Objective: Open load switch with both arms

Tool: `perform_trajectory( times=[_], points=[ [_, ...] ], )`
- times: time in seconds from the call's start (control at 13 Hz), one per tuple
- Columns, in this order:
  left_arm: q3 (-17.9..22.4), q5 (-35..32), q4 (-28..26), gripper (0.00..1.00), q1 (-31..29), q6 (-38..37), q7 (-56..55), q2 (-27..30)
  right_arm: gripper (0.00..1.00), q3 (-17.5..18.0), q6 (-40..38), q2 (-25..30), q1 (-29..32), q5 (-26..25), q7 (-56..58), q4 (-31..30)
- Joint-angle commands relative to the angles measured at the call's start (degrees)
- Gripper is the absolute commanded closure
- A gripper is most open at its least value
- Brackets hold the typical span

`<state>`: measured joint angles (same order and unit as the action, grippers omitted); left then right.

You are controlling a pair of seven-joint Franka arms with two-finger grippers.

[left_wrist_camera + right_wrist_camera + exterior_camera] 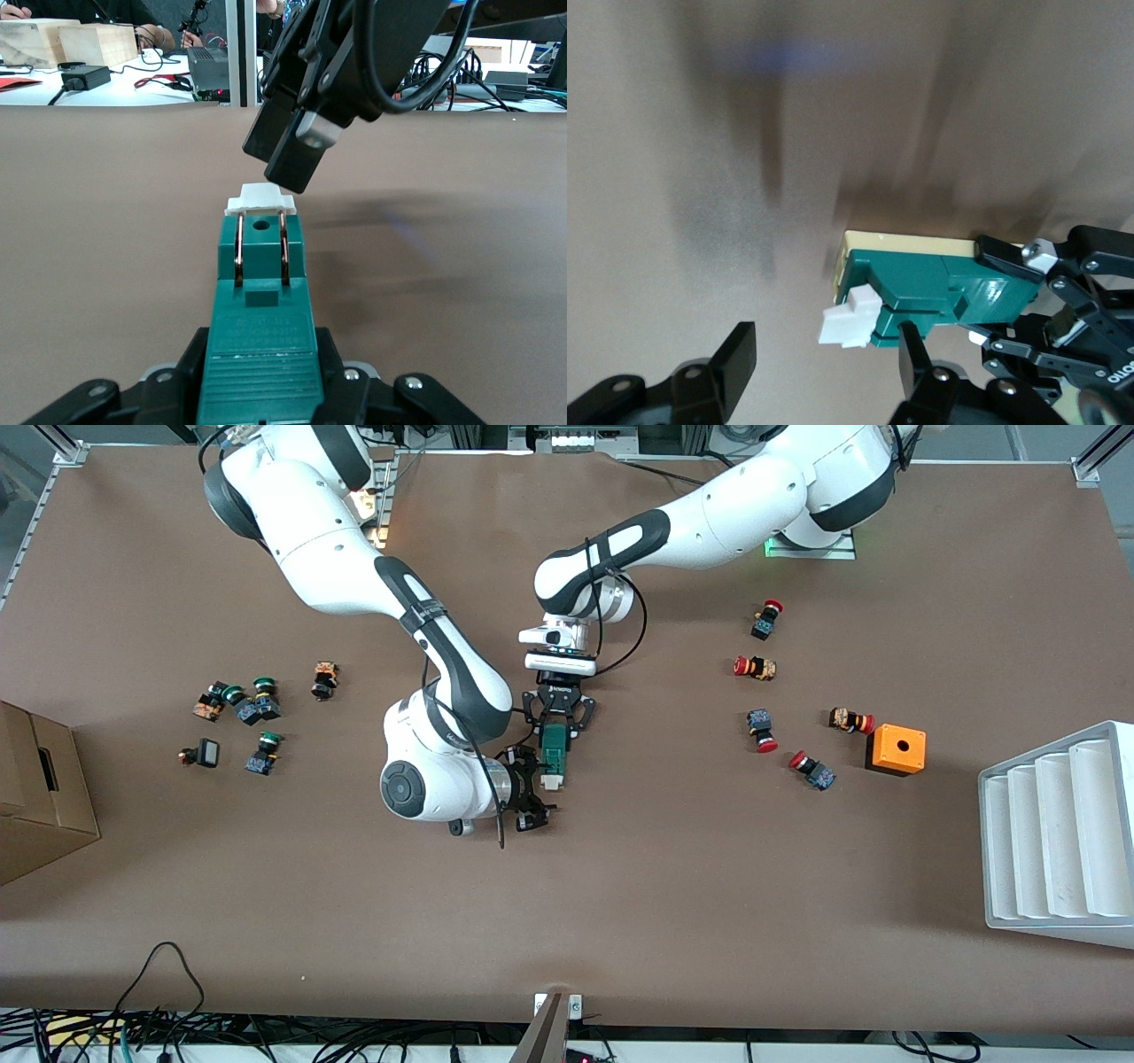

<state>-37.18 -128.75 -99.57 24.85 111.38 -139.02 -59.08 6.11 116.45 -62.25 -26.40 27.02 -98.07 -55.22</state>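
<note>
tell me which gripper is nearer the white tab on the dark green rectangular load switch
Right. The right gripper brackets the white tab with open fingers, not yet gripping. The left gripper is shut on the dark green rectangular load switch at its other end.

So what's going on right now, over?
Left gripper shut on load switch. Right gripper open around its white tab. Nothing in the way.

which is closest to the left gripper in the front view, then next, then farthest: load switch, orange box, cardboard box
From the left gripper:
1. load switch, clamped in its fingers at mid-table, with the right gripper at its white tab.
2. orange box, toward the left arm's end.
3. cardboard box, at the right arm's end.
</note>
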Motion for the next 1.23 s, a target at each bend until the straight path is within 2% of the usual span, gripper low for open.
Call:
perform_trajectory(
  times=[0.0,0.46,0.77,0.92,1.0,1.15],
  points=[
    [-0.4,-1.0,0.2,0.59,-0.2,-0.4,-0.8,-1.6,0.29,-0.1,-0.5,-1.3,-0.2,0.9,-1.3,2.4],
    [-0.4,-1.0,0.2,0.59,0.1,-0.3,-0.8,-1.6,0.29,-0.1,-0.9,-2.0,-0.8,0.9,-3.6,2.3],
    [-0.4,-1.0,0.2,0.59,0.1,-0.3,-0.8,-1.7,0.33,-0.1,-1.0,-2.3,-1.1,0.7,-4.3,2.0],
    [-0.4,-1.0,0.3,0.58,0.2,-0.3,-0.7,-1.6,0.41,-0.1,-1.1,-2.3,-1.3,0.5,-4.9,2.0],
    [-0.4,-1.0,0.3,0.58,0.2,-0.3,-0.7,-1.6,0.48,0.0,-1.3,-2.3,-1.3,0.4,-5.1,2.0],
    [-0.4,-1.0,0.3,0.58,0.2,-0.4,-0.8,-1.6,0.54,-0.1,-2.2,-2.3,-1.5,0.4,-5.2,2.0]
  ],
)
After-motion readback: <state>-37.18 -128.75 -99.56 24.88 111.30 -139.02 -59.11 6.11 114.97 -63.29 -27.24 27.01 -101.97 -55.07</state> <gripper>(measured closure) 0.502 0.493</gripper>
